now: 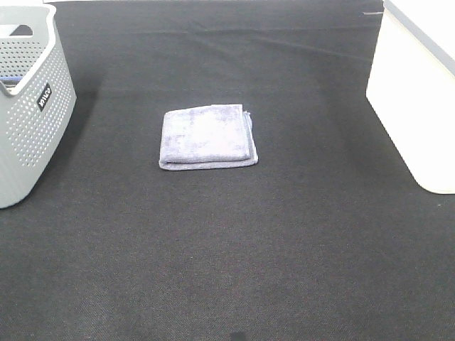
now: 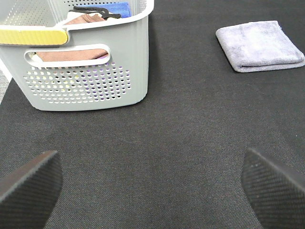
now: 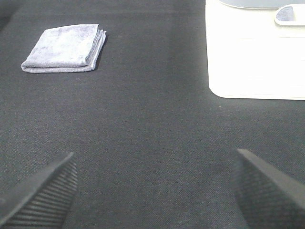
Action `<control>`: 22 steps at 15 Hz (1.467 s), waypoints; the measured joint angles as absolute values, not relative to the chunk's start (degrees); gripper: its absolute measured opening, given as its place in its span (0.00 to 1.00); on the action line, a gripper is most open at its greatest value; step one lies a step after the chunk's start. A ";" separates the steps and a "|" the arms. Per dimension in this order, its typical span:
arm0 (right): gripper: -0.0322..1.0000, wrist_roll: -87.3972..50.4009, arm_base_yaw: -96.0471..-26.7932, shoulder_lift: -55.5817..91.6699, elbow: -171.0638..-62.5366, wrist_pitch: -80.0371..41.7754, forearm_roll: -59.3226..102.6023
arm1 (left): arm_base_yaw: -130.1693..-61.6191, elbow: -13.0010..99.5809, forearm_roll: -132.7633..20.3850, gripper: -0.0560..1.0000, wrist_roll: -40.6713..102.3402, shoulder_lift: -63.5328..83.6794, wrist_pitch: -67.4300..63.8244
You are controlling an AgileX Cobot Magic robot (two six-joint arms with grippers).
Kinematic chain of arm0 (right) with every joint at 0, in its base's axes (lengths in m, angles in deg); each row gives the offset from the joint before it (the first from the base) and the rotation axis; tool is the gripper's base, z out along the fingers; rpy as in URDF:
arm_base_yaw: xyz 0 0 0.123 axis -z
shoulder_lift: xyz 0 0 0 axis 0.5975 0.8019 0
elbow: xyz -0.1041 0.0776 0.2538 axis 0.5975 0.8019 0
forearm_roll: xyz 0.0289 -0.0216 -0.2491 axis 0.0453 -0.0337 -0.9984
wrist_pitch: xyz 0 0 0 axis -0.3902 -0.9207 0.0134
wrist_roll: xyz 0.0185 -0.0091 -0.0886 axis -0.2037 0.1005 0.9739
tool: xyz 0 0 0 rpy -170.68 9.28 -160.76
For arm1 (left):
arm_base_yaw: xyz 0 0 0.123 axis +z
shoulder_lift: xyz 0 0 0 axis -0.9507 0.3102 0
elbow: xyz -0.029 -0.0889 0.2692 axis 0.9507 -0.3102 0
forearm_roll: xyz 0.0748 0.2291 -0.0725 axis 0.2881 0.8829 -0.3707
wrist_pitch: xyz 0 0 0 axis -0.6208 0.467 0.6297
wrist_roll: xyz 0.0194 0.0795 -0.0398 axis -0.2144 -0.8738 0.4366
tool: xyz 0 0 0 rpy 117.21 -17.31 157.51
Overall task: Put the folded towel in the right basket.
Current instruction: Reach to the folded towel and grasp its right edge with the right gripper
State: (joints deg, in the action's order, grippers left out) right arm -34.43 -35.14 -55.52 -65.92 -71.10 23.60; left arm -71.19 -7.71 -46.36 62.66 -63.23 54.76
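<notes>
Step in hand: approach, grasp not yet begun; nothing has been lifted. Item, far left: pale grey perforated plastic basket [image 1: 28, 106], standing at the left edge of the black woven bench [image 1: 227, 270], with brown and blue cloth items inside; not the target. Item, centre: folded lavender-grey terry towel [image 1: 208, 136], lying flat in a neat squarish stack, folded edge towards the near side, well apart from both baskets and touched by nothing. Item, far right: white smooth-walled plastic basket [image 1: 416, 92], at the right edge of the bench, its opening out of the high view; this is the destination. Next move, as judged: the arm on the right looks better placed, since it must reach left to the towel, descend with one finger on each side of the stack, pinch through all layers so that the fold holds, then lift and carry right over the white rim. Left claw [image 2: 152, 186]: spread wide, empty, its two dark ribbed fingertips [image 2: 28, 186] clear of everything, the grey basket just ahead and the towel farther off to the right. Right claw [image 3: 152, 191]: likewise spread wide, empty, touching nothing, the towel ahead to the left, the white basket ahead to the right.
</notes>
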 joint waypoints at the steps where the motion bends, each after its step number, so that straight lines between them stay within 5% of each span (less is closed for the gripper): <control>1: 0.83 -34.43 -35.14 -55.52 -65.92 -71.10 23.60 | -71.19 -7.71 -46.36 0.97 62.66 -63.23 54.76; 22: 0.83 -34.43 -35.14 -55.52 -65.92 -71.10 23.60 | -71.19 -7.71 -46.36 0.97 62.66 -63.23 54.76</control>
